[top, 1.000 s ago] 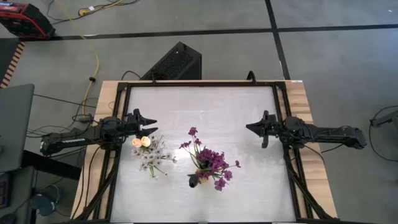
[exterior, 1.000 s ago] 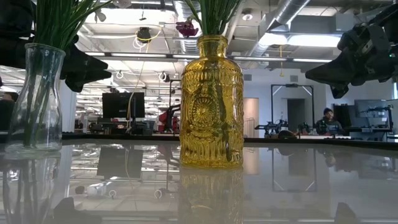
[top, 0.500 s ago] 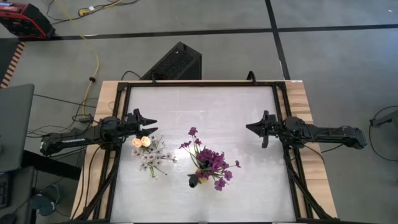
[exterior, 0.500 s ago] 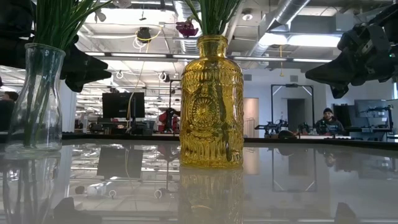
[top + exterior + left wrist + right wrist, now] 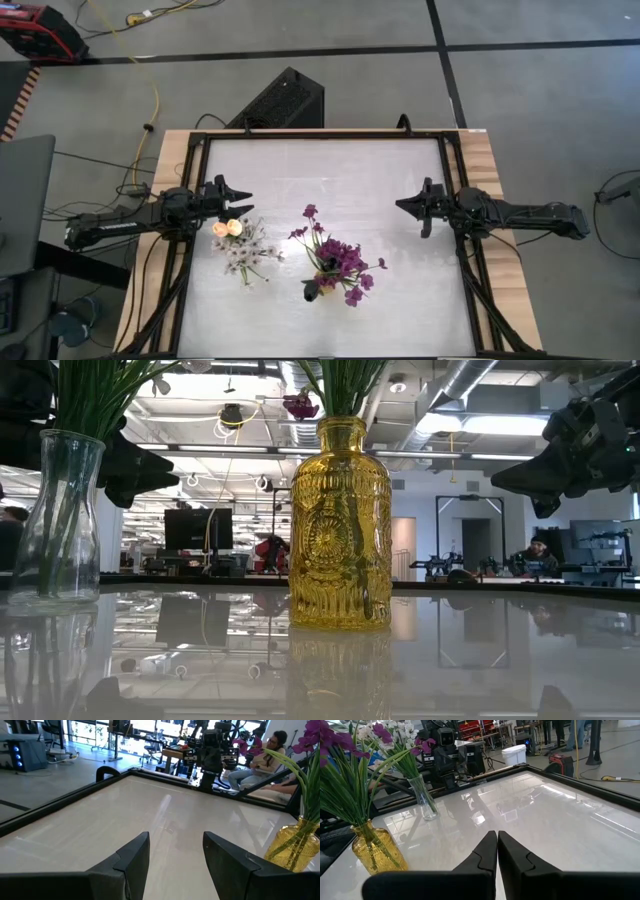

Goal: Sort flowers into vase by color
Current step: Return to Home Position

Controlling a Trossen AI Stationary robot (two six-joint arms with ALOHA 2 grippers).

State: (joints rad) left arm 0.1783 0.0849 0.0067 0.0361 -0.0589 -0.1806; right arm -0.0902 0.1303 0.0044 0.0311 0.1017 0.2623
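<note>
A yellow glass vase (image 5: 340, 525) stands near the table's middle and holds the purple flowers (image 5: 343, 262) by their green stems. A clear glass vase (image 5: 62, 525) stands toward the left and holds the white sprays and cream-peach tulips (image 5: 238, 240). In the right wrist view both show, the yellow vase (image 5: 375, 851) and the clear vase (image 5: 424, 799). My left gripper (image 5: 243, 196) hovers open just beyond the clear vase, touching nothing. My right gripper (image 5: 402, 204) hovers shut over the table's right part, well away from both vases.
The white tabletop (image 5: 330, 170) lies bare on its far half between the arms. A dark frame rail (image 5: 325, 133) runs round the table. A black box (image 5: 280, 100) sits on the floor beyond the far edge. People sit at desks in the room behind.
</note>
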